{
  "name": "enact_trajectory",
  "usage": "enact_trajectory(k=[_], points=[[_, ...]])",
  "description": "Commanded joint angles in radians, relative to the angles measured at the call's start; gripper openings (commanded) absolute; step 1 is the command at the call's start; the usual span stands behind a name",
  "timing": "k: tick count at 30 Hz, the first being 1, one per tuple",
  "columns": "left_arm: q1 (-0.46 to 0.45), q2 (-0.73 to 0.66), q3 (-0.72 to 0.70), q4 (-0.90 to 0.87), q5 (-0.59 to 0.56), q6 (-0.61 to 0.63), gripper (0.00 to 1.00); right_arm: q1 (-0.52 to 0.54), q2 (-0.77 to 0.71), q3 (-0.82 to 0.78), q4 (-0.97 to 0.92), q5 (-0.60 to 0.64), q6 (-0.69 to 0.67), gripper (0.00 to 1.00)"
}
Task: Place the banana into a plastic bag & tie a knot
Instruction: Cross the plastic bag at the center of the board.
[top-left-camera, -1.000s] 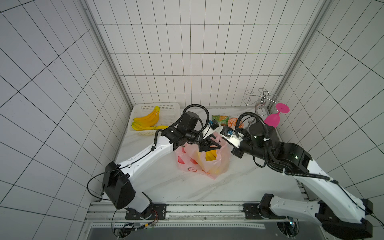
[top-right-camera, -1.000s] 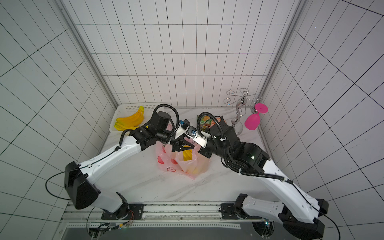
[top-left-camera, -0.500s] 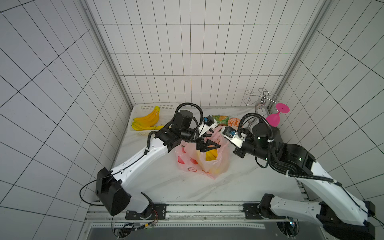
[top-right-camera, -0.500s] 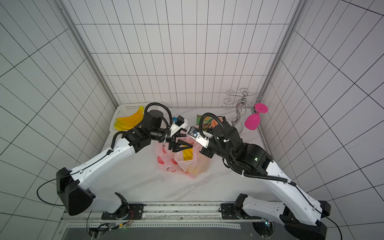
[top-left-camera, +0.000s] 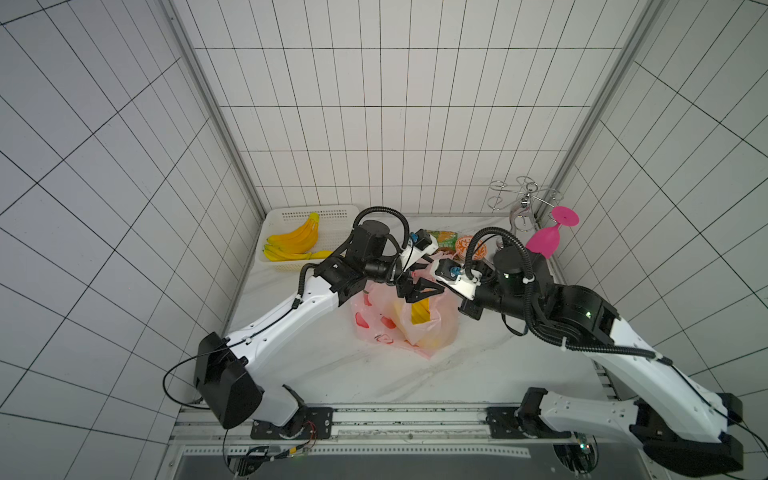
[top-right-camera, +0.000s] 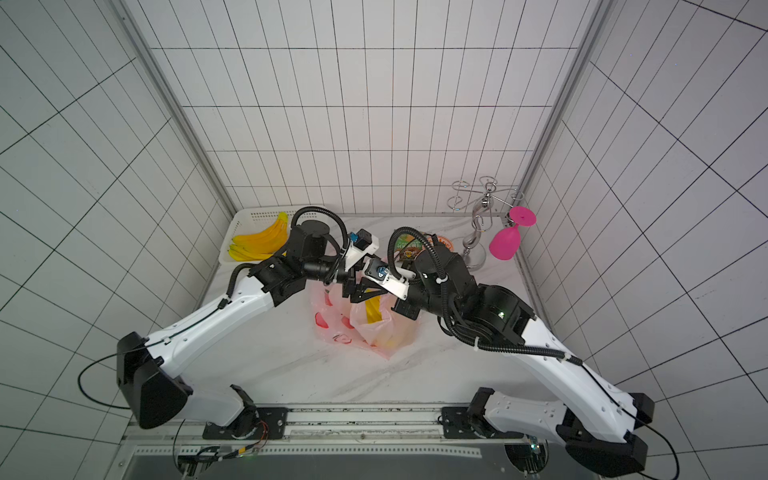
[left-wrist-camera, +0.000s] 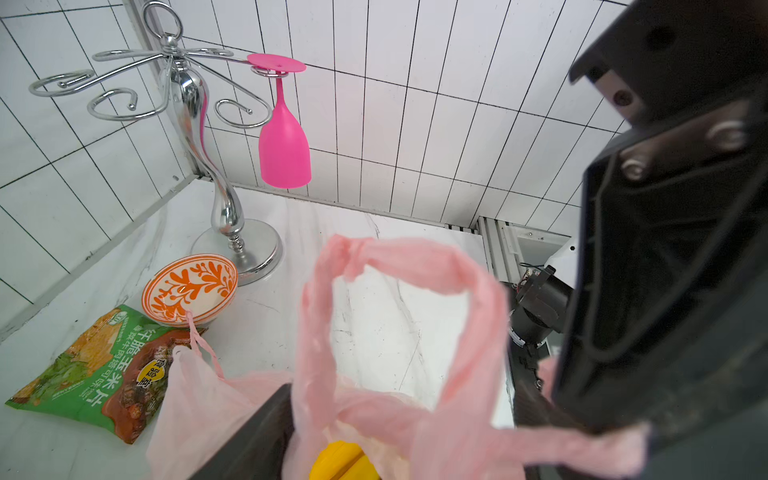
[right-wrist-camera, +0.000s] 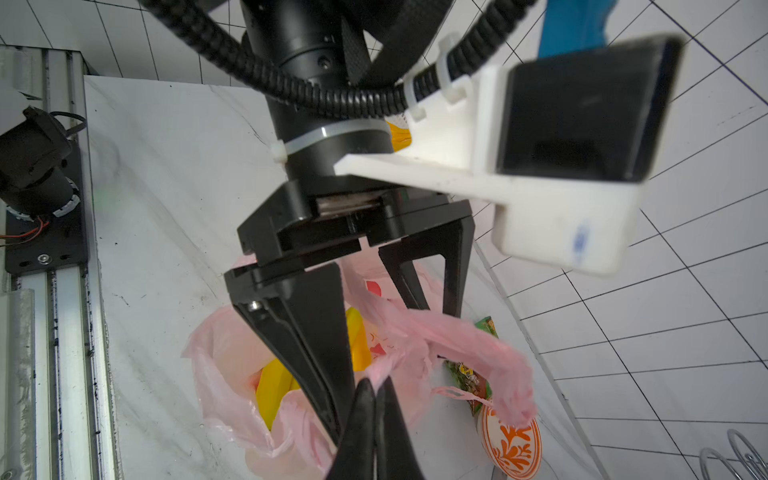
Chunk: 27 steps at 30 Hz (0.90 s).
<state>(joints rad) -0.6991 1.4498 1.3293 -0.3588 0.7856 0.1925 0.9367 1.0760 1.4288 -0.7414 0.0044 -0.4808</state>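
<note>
Most of banana (top-left-camera: 419, 312) inside pink bag (top-left-camera: 441, 325) (hazy)

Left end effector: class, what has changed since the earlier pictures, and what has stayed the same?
The left end effector stayed open, with the pink bag handle between its jaws. The right end effector stayed shut on the bag handle; the banana stayed in the plastic bag.

Your right hand (right-wrist-camera: 376, 399) is pinched tight, its tips meeting on a twist of the pink plastic bag (right-wrist-camera: 224, 374). Just ahead of it, the left hand (right-wrist-camera: 386, 368) points down at the bag with jaws spread, a handle loop (right-wrist-camera: 478, 345) passing between them. A banana (right-wrist-camera: 270, 386) lies inside the bag on the worktop (right-wrist-camera: 166, 187). Beyond the loop sit a green snack packet (right-wrist-camera: 469, 374) and an orange-patterned bowl (right-wrist-camera: 513, 444).
</note>
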Motion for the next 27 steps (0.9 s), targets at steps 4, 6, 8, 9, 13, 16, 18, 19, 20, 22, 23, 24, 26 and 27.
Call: enact_trajectory(k=[4,6,8,9,13,16,18,19,20,22,23,24,26,27], points=[[-0.038,0.046,0.027,-0.073,0.022,0.071,0.76,0.014,-0.023,0.01,0.061,-0.022,-0.022,0.0],[-0.044,0.052,0.035,-0.095,0.043,0.09,0.73,0.014,-0.012,0.013,0.062,-0.012,-0.025,0.0],[-0.045,0.045,0.031,-0.095,0.057,0.093,0.71,0.013,0.001,0.007,0.064,0.019,-0.027,0.0],[-0.045,0.039,0.029,-0.095,0.058,0.095,0.7,0.014,0.006,-0.001,0.067,0.049,-0.027,0.0],[-0.027,0.023,0.025,-0.092,0.067,0.086,0.66,0.014,-0.014,-0.037,0.076,0.134,-0.034,0.0],[-0.015,0.024,0.022,-0.086,0.097,0.083,0.63,0.012,-0.03,-0.043,0.075,0.151,-0.035,0.0],[-0.014,0.024,0.024,-0.091,0.105,0.091,0.63,0.013,-0.031,-0.044,0.074,0.162,-0.037,0.0],[-0.013,0.022,0.022,-0.094,0.11,0.096,0.63,0.013,-0.029,-0.046,0.074,0.165,-0.04,0.0],[-0.012,0.017,0.021,-0.095,0.115,0.1,0.63,0.013,-0.025,-0.048,0.071,0.173,-0.043,0.0],[0.004,0.0,0.009,-0.068,0.119,0.075,0.63,0.013,-0.02,-0.055,0.064,0.199,-0.051,0.0],[0.014,-0.008,-0.002,-0.041,0.12,0.052,0.63,0.013,-0.022,-0.057,0.062,0.2,-0.053,0.0],[0.023,-0.012,-0.007,-0.02,0.124,0.034,0.64,0.012,-0.026,-0.061,0.066,0.19,-0.056,0.0],[0.024,-0.011,-0.008,-0.008,0.127,0.023,0.67,0.013,-0.029,-0.062,0.072,0.172,-0.053,0.0],[0.023,-0.009,-0.008,-0.01,0.134,0.027,0.68,0.012,-0.025,-0.061,0.073,0.166,-0.053,0.0]])
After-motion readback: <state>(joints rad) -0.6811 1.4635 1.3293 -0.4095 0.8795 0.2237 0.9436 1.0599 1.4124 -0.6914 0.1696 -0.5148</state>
